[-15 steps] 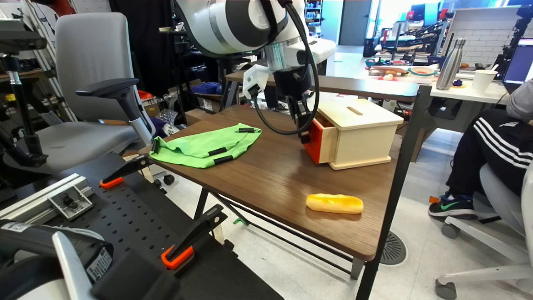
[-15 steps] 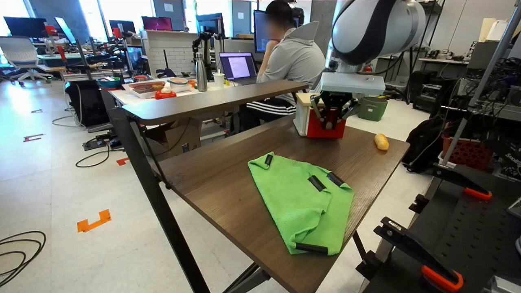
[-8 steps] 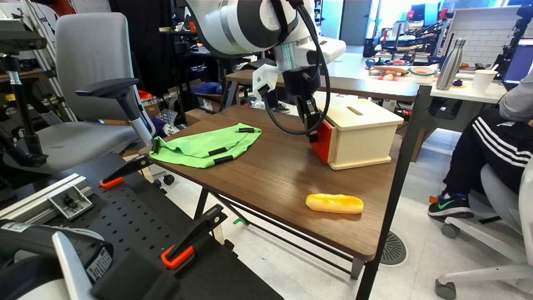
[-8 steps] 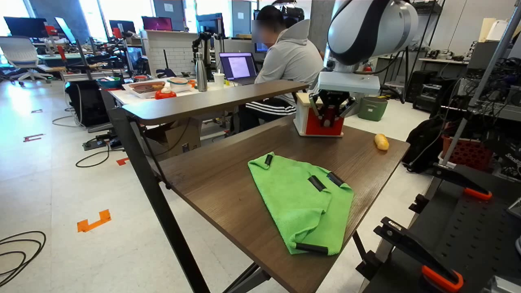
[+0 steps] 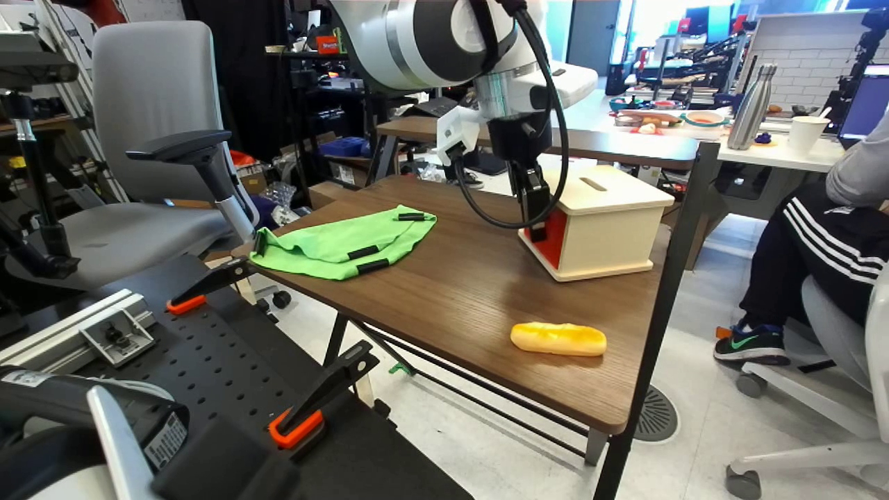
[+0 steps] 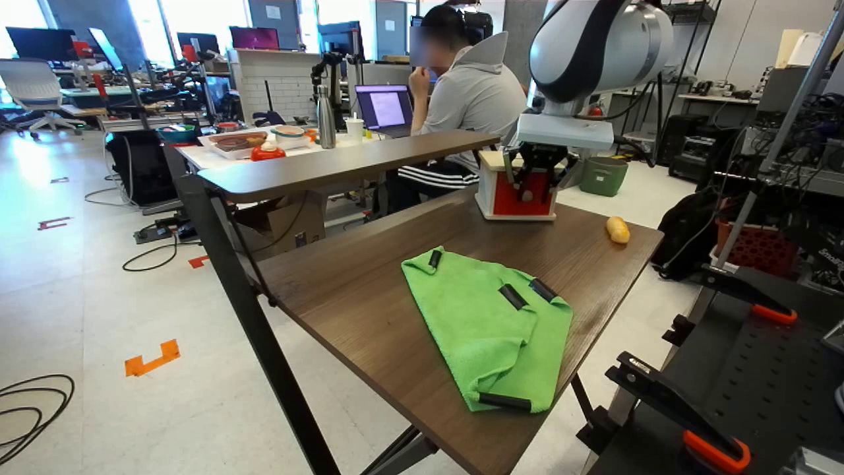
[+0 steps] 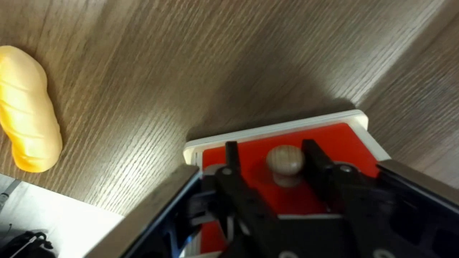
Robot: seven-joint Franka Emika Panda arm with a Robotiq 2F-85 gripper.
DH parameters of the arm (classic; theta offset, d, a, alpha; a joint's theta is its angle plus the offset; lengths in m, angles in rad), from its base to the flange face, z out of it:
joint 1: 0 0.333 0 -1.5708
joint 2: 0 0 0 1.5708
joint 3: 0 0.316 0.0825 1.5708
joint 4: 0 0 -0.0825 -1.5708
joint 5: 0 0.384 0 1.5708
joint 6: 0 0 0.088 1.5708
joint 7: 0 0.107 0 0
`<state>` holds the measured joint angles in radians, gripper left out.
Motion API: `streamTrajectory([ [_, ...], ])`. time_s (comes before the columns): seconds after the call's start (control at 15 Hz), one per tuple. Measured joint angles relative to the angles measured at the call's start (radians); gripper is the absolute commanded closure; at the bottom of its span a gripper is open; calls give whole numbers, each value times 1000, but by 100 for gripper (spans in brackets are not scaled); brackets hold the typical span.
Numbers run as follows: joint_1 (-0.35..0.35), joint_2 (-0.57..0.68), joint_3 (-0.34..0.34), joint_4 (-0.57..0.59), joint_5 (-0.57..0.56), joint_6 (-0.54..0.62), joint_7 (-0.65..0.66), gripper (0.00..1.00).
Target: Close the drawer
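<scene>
The drawer's red front (image 5: pixel 553 241) sits within the end of the cream wooden box (image 5: pixel 611 239), level with its frame as far as I can see. It also shows in an exterior view (image 6: pixel 511 207) and in the wrist view (image 7: pixel 252 153). A round wooden knob (image 7: pixel 285 160) stands at the middle of the front. My gripper (image 7: pixel 271 147) is open around the knob. One finger is close beside the knob, perhaps touching; a gap separates the other. In both exterior views the gripper (image 5: pixel 535 226) is at the drawer front and partly hides it.
A yellow bun-shaped object (image 5: pixel 558 339) lies near the table edge. A green cloth (image 5: pixel 344 243) with black strips lies farther along the brown table (image 5: pixel 444 305). A raised shelf (image 5: pixel 611 146) runs behind the box. A dark post (image 5: pixel 646 333) stands at the table's end.
The drawer stuck out of the box a second ago and has slid in level with its end. My gripper moved with it toward the box, staying around the knob. The box looks unmoved.
</scene>
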<state>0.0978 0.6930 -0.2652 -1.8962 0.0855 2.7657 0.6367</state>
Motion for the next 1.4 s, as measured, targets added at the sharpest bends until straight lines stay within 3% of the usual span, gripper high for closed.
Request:
streamTrajectory([
  [0.13,-7,0,0,0,0,-18,0,5],
  [0.27,-13,0,0,0,0,-33,0,0],
  [0.87,-1,-35,4,-35,-3,-35,-21,0],
  [1.4,14,-258,75,-293,-9,-44,-190,0],
])
